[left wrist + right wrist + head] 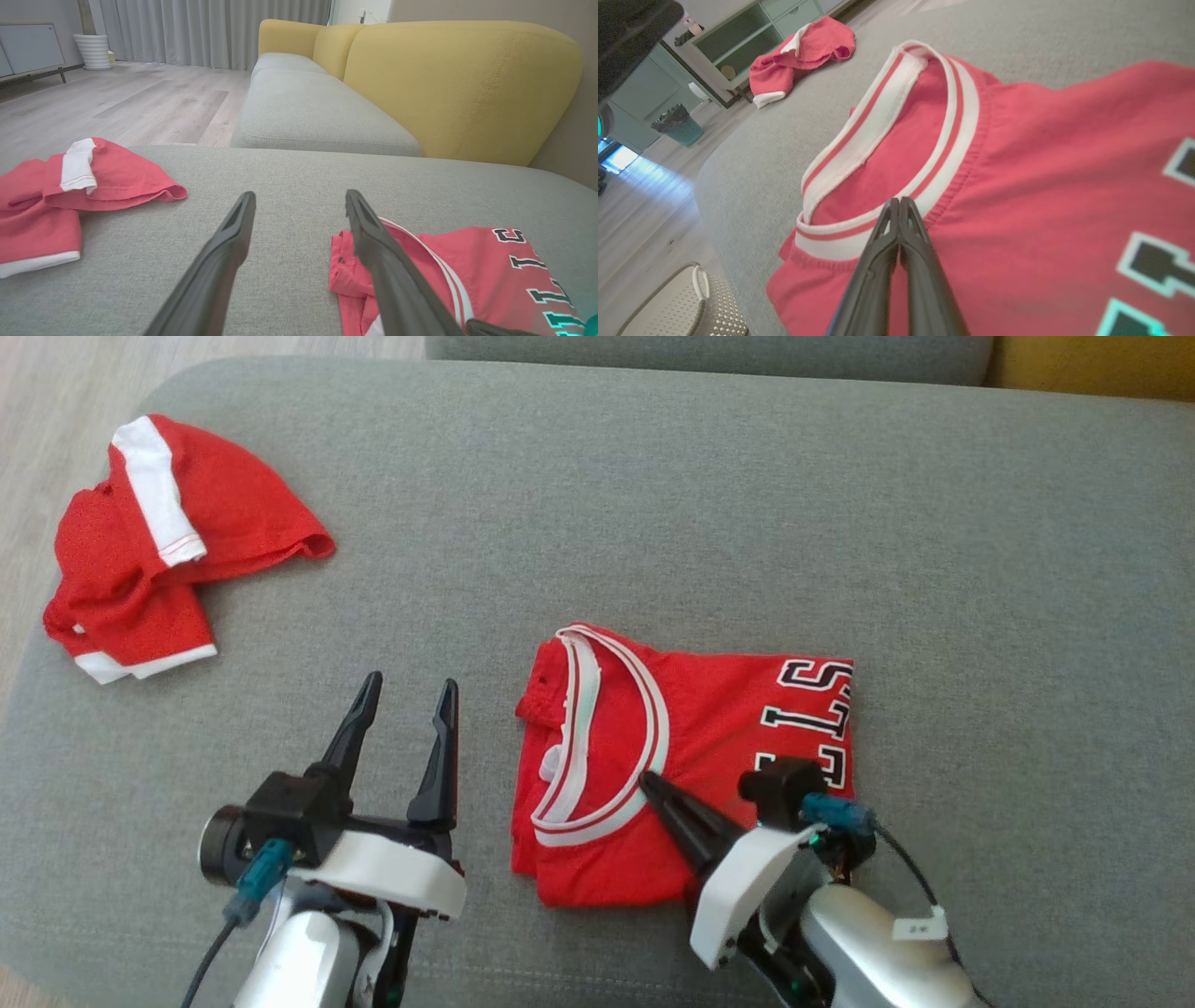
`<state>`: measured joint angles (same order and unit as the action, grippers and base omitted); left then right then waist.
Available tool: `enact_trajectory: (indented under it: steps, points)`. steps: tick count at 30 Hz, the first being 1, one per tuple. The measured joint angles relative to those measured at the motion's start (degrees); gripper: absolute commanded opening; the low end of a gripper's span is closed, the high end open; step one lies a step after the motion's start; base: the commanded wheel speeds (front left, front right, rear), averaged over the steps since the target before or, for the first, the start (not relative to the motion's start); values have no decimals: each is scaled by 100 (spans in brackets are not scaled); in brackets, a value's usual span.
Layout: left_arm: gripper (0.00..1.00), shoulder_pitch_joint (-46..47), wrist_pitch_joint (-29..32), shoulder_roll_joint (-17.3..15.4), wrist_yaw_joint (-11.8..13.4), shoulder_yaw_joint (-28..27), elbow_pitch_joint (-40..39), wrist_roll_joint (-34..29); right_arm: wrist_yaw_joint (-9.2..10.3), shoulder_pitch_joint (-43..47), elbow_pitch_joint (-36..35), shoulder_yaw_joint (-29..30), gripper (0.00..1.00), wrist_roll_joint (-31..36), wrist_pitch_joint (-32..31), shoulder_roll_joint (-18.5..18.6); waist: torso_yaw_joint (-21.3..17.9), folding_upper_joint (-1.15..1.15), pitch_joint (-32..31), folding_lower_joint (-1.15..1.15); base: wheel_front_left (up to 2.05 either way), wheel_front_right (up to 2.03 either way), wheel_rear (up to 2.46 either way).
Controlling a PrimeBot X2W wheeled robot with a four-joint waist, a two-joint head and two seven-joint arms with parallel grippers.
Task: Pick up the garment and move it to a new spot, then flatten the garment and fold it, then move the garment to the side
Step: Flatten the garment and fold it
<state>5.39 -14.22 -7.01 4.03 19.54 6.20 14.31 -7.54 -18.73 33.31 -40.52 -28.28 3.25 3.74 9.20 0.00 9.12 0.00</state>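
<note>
The garment (709, 747) is a red jersey with a white-striped collar and black lettering, lying folded flat in the middle of the grey cushion (840, 523). It also appears in the left wrist view (467, 270) and the right wrist view (1041, 186). My right gripper (646, 777) is shut, its tips (899, 200) resting against the collar's near edge; no fabric shows between the fingers. My left gripper (412, 683) stands open just left of the garment, above bare cushion, with nothing between its fingers (300, 196).
A second red garment with white trim (159, 569) lies crumpled at the cushion's far left corner. A yellow sofa back (444, 84) rises beyond the cushion. On the floor to the left stand a woven basket (682, 303) and a bin (675, 123).
</note>
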Motion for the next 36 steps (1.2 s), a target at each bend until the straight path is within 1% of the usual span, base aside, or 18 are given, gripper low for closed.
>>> enact_trajectory:
  steps: [4, 7, 8, 9, 10, 13, 17, 20, 23, 26, 27, 32, 36]
  points:
    - [100, -2, 0, 10, 0, -2, 66, 0, 0, -165, 80, 9, 0, -147, 343, 0, 4, 0, -27, 0, 0, 0, 0]
    - [100, -10, -1, 5, 3, -24, 87, 0, 0, -196, 2, 215, 0, -146, 639, 0, -43, 0, -90, 0, 0, 0, 0]
    - [100, -18, -2, 3, 10, -34, 88, 0, 0, -190, -59, 336, 8, -135, 709, 0, -71, 0, -117, 0, 0, 0, 0]
    - [100, -31, -7, 3, 21, -44, 85, 0, 0, -177, -149, 509, 56, -91, 778, -1, -103, 0, -146, 0, 0, 0, 0]
    - [100, -44, -7, -1, 35, -53, 82, -1, 0, -169, -246, 700, 100, 2, 829, 0, -135, 0, -174, 0, 0, 0, 0]
    - [100, -85, -7, -35, 52, -115, 68, -1, 0, -54, -717, 1384, 100, 371, 938, 64, -241, 0, -271, 0, 0, 0, 0]
    - [100, -221, -7, -129, 103, -185, -8, -2, 0, 483, -1434, 2371, 100, 890, 927, 193, -389, 0, -406, 0, 0, 0, 0]
    - [100, -333, -7, -176, 110, -200, -42, -1, 0, 980, -1990, 3061, 100, 1205, 689, 219, -486, 0, -523, 0, 0, 0, 0]
    - [100, -430, -7, -222, 152, -211, -93, -2, 0, 1408, -2481, 3564, 100, 1458, 374, 215, -555, 0, -655, 0, 0, 0, 0]
    - [100, -548, -5, -282, 155, -224, -133, -1, 0, 1792, -2891, 3845, 100, 1613, 91, 209, -605, 0, -781, 0, 0, 0, 0]
    - [100, -548, -5, -282, 155, -224, -133, -1, 0, 1792, -2891, 3845, 100, 1613, 91, 209, -605, 0, -781, 0, 0, 0, 0]
    - [100, -814, 34, -361, 209, -223, -224, -1, 0, 2330, -3353, 3963, 100, 1770, -263, 170, -649, 0, -960, 0, 0, 0, 0]
    - [100, -979, 60, -400, 219, -226, -231, 20, 0, 2559, -3598, 3982, 100, 1781, -415, 135, -655, 0, -1039, 0, 0, 0, 0]
